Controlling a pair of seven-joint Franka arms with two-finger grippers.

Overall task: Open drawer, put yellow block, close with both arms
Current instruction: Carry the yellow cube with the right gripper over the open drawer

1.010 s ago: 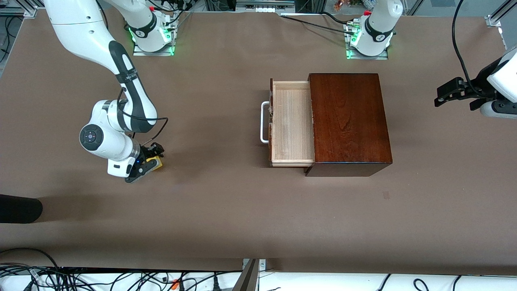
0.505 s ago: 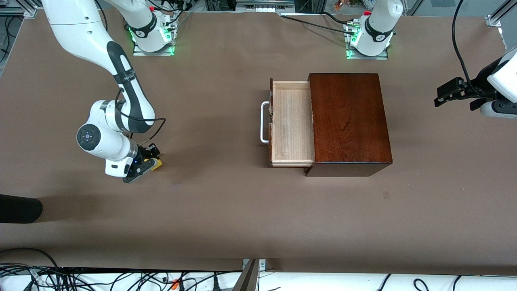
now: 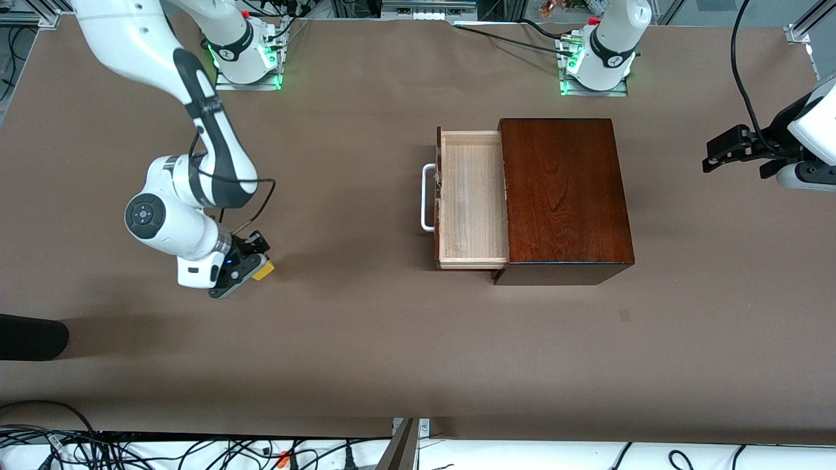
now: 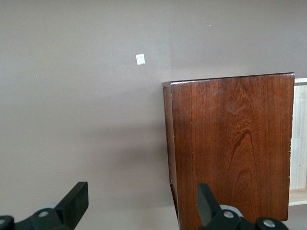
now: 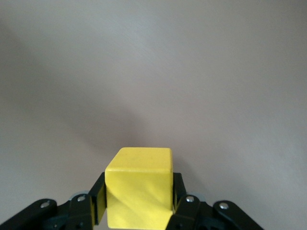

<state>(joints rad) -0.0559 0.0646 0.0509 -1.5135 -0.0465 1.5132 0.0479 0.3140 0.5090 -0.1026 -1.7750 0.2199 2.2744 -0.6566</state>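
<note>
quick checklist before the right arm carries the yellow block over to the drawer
1. Grip: right gripper is shut on the small bright yellow cube, a finger on each side: ok.
2. Cube off the brown table: it looks lifted in the right wrist view, but cannot tell for sure.
3. Pale wood drawer with the white U-shaped handle is pulled out of the dark mahogany box: ok.
4. Nothing visible inside the drawer tray: ok.
5. Left gripper waits open over the left arm's end of the table, away from the drawer: ok.
</note>
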